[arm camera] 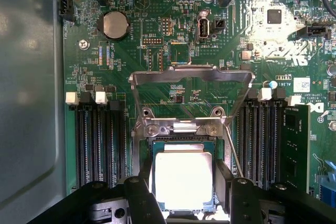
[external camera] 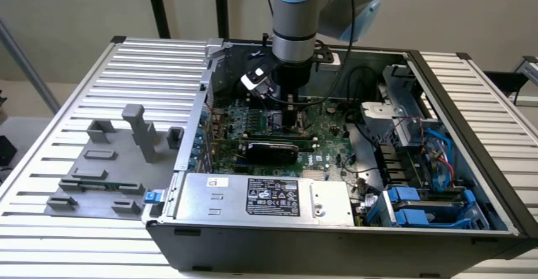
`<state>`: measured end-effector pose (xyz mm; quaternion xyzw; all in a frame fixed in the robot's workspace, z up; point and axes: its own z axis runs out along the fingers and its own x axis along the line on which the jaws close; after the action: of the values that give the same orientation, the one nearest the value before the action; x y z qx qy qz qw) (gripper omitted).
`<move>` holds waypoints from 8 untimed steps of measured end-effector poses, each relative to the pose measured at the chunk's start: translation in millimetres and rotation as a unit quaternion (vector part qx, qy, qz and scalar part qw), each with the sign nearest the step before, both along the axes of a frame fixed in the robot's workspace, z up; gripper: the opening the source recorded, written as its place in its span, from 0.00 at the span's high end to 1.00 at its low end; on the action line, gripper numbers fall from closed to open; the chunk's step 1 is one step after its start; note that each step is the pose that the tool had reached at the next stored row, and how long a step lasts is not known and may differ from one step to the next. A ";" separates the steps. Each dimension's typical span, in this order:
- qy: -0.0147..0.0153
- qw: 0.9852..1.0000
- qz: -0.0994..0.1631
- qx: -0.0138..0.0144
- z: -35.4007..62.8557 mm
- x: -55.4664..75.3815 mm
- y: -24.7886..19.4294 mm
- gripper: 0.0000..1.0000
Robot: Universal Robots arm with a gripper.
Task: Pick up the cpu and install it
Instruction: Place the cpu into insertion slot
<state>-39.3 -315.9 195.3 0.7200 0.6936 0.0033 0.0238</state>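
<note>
Glare bleaches the cpu (arm camera: 184,179) white beneath me and washes one corner of the motherboard (arm camera: 294,40); the case (external camera: 336,247) interior sits dimmer than the bright table (external camera: 160,65).

slatted metal table (external camera: 160,65), open computer case (external camera: 336,249), grey fixture blocks (external camera: 138,131)

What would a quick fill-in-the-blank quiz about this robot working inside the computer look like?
1. The gripper has its fingers against two opposite sides of the silver-topped ___.
2. Beyond the cpu, the hinged metal frame stands ___, not shut.
3. The arm reaches down into the opened computer ___.
Missing words: cpu; open; case.
</note>
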 end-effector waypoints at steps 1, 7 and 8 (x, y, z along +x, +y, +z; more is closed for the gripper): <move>0.000 1.000 0.000 0.000 0.0 0.0 0.0 0.44; 0.000 1.000 0.000 0.000 0.3 -0.1 -0.1 0.37; 0.000 1.000 0.000 0.000 0.3 -0.1 -0.1 0.37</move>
<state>-39.4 -316.0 195.6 0.7200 0.6936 0.0027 0.0238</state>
